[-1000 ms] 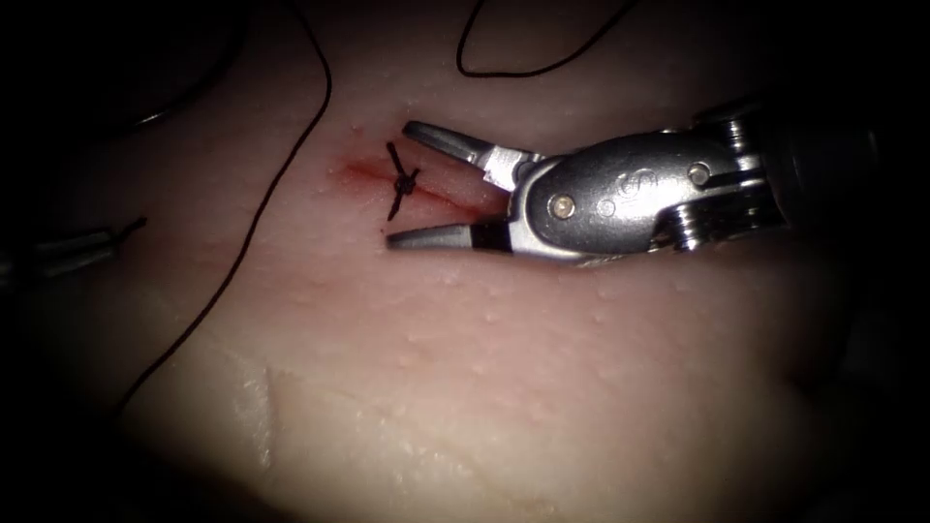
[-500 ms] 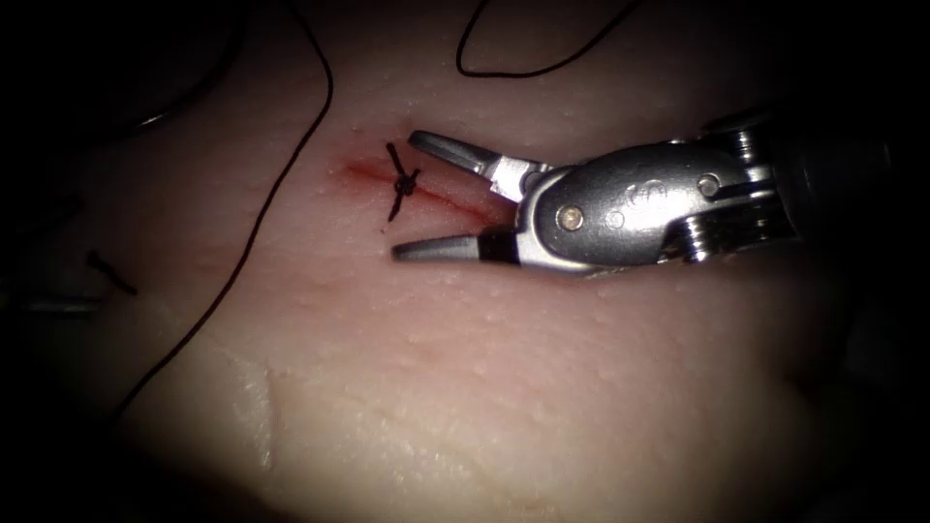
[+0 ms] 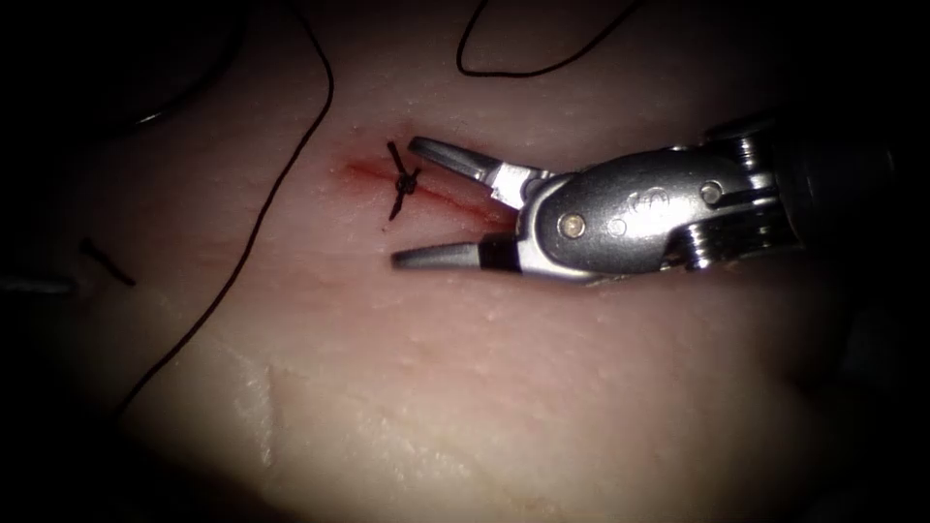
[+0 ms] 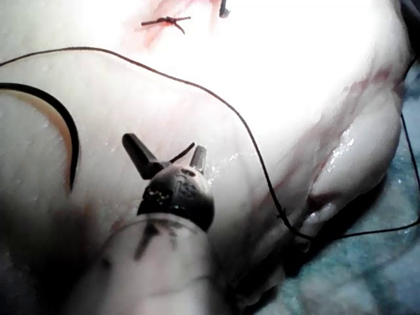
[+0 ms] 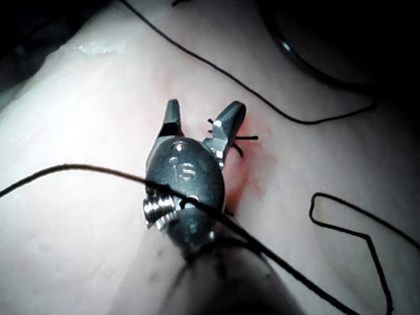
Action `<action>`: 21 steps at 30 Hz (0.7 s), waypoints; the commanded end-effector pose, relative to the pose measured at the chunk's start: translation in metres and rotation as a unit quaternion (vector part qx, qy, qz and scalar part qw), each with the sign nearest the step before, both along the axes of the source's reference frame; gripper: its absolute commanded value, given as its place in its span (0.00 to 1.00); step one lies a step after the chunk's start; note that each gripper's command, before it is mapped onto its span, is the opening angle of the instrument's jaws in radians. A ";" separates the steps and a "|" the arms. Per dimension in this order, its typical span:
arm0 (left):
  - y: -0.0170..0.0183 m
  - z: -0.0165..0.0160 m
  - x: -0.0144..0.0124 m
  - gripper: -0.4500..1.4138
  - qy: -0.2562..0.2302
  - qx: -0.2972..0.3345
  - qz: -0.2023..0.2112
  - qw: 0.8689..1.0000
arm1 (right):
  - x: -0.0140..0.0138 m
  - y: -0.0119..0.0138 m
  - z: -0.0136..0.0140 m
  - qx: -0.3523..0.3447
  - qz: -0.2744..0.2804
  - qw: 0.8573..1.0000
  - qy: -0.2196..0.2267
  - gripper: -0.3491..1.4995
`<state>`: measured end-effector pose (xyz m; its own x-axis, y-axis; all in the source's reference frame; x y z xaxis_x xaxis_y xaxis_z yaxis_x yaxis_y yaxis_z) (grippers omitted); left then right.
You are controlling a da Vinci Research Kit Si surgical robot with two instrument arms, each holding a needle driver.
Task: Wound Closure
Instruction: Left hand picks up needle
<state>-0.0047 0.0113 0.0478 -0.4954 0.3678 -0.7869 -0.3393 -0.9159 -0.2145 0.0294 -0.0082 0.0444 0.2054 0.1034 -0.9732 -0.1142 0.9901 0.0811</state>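
Right tool (image 3: 409, 201) was seen with jaws spread wide, nothing gripped, its tips straddling the cut (image 3: 360, 172) on the tissue (image 3: 542, 387) just right of the tied knot (image 3: 402, 184). The knot's short cut ends (image 3: 392, 153) stood close to the upper tip. Left tool (image 4: 164, 144) was parked towards the tissue's left edge, jaws released too. A short cut piece of thread (image 4: 184, 151) lay between them, judged loose rather than gripped. A dark curved piece, taken to be the needle (image 4: 67, 134), was seen lying on the tissue near the left tool, held by neither tool. Whether its tip was in the tissue could not be told. The long thread (image 3: 291, 160) ran left of the cut. In the right wrist view a strand (image 5: 79, 168) was draped over the right tool's wrist. Risks judged: the knot's ends could be snagged or nicked if the right jaws were shut there; the draped strand could be dragged by any wrist motion, so the needle could be pulled along; the loose piece could be lost.
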 end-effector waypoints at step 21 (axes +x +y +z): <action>0.0066 0.0003 -0.0070 0.65 0.000 -0.017 -0.005 1.000 | -0.0060 0.0004 -0.0030 0.146 0.027 0.989 0.022 0.91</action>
